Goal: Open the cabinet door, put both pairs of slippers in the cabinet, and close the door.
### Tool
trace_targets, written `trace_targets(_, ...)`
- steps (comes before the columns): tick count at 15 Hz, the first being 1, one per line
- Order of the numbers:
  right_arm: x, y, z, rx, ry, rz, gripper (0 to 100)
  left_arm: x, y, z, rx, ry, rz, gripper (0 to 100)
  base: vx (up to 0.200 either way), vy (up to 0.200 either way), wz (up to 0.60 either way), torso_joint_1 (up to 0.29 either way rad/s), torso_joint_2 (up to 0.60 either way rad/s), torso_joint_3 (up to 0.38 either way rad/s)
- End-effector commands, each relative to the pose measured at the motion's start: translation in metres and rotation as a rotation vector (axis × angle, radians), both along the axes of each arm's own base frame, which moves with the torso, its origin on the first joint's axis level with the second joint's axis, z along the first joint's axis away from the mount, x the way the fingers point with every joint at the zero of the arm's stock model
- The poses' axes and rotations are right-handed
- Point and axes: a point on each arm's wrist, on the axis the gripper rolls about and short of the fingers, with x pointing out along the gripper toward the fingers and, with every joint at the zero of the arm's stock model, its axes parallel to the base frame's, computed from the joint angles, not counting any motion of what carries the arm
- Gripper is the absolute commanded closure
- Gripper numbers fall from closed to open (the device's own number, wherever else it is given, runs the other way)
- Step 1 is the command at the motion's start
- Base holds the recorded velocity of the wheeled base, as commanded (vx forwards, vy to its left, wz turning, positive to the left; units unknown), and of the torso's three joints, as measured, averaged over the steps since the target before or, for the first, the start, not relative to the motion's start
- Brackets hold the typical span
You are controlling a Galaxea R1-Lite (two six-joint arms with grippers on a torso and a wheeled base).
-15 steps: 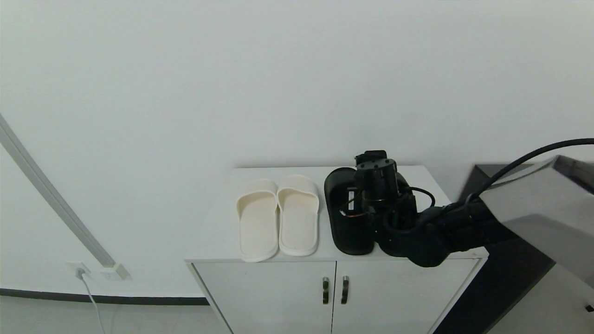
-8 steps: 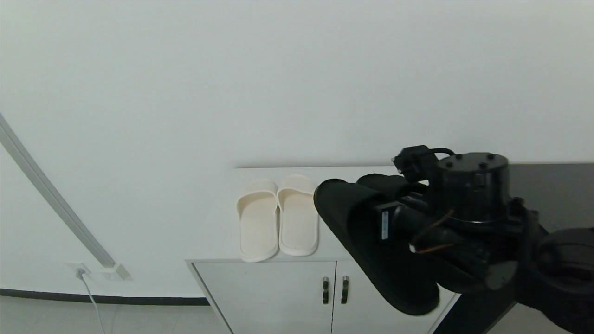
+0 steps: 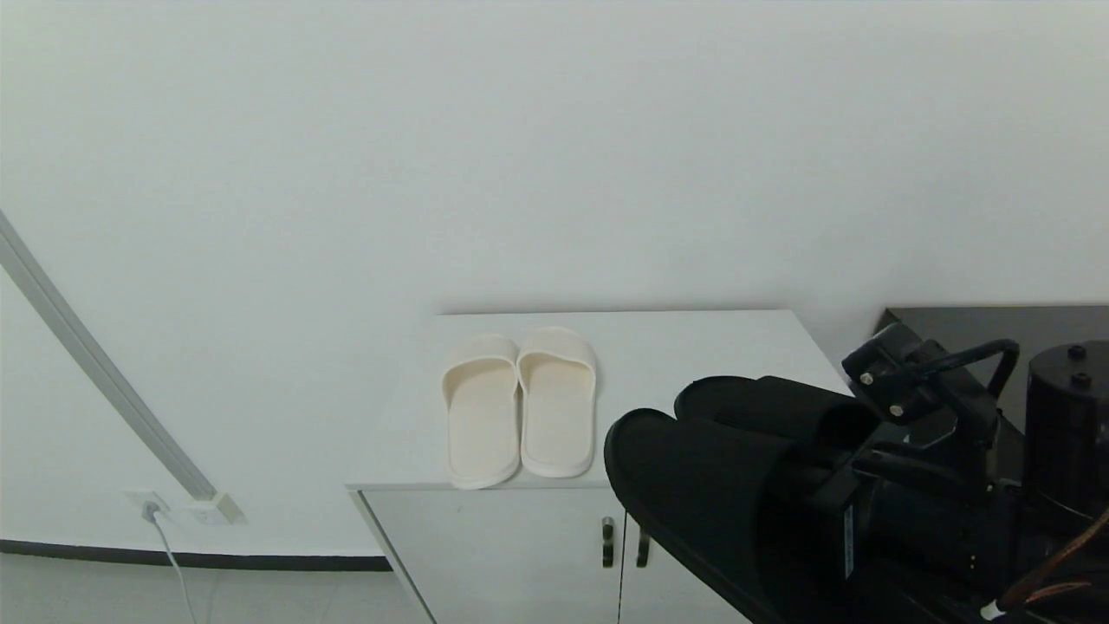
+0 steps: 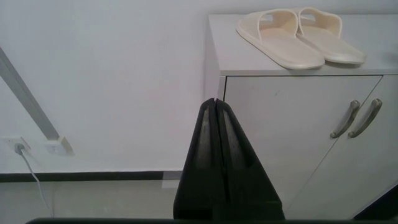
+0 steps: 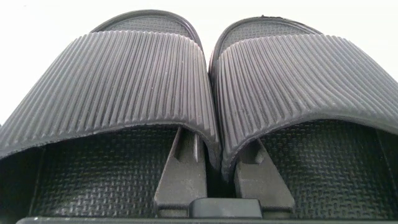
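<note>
There are four slippers in two pairs, and one white two-door cabinet [image 3: 693, 347] against the wall. The pair of cream ribbed rubber slippers [image 3: 518, 407] lies side by side, touching, on the left part of the cabinet top, heels at the near edge. The pair of black ribbed rubber slippers [image 3: 719, 468] is off the top, held in the air near and to the right of the cream pair, in front of the cabinet's right door.

The right gripper [image 5: 216, 155] carries that black pair. One of its fingers [image 5: 180, 177] sits inside each slipper under the ribbed strap, and the two are squeezed toward each other so that the slippers' inner side walls are pinched between them. The two black slippers lie pressed side by side in that grip.

The left gripper [image 4: 216, 102] hangs low, to the left of the cabinet's front. Its two black fingers are pressed flat together with nothing between them, and it touches nothing.

Both cabinet doors are closed. Two grey metal handles [image 3: 608, 542] stand just beside each other at the middle seam, one on each door.

On the wall low at the left is one white socket [image 3: 145, 503] with a cable hanging from it, and a grey conduit strip [image 3: 95, 364] runs slantwise above it.
</note>
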Motion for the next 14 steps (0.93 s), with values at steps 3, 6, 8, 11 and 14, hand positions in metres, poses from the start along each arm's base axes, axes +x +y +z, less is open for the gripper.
trace_targets(3, -0.004, -0.004, -0.001, 0.001, 0.000, 0.007, 100, 0.000, 0.000, 0.000, -0.001, 0.001, 0.000, 100, -0.200, 0.000, 0.00, 0.012, 0.00, 0.004)
trace_targets(6, -0.004, -0.004, -0.003, -0.002, 0.003, 0.010, 100, 0.000, 0.000, 0.000, -0.001, 0.001, 0.000, 100, -0.200, 0.000, 0.00, -0.006, 0.00, 0.004)
trace_targets(8, -0.004, -0.004, -0.005, -0.006, 0.008, 0.011, 100, 0.000, 0.000, 0.000, -0.003, 0.001, 0.000, 100, -0.200, 0.000, 0.00, -0.002, 0.00, 0.002)
trace_targets(11, -0.004, -0.005, -0.008, -0.015, 0.016, 0.010, 100, 0.000, 0.000, 0.000, -0.006, 0.001, 0.000, 100, -0.067, 0.000, 0.00, -0.001, 0.00, 0.002)
trace_targets(14, -0.005, -0.006, -0.008, -0.014, 0.015, 0.008, 100, 0.000, 0.000, 0.000, -0.006, 0.001, 0.000, 100, 0.000, 0.000, 0.00, 0.000, 0.00, 0.000)
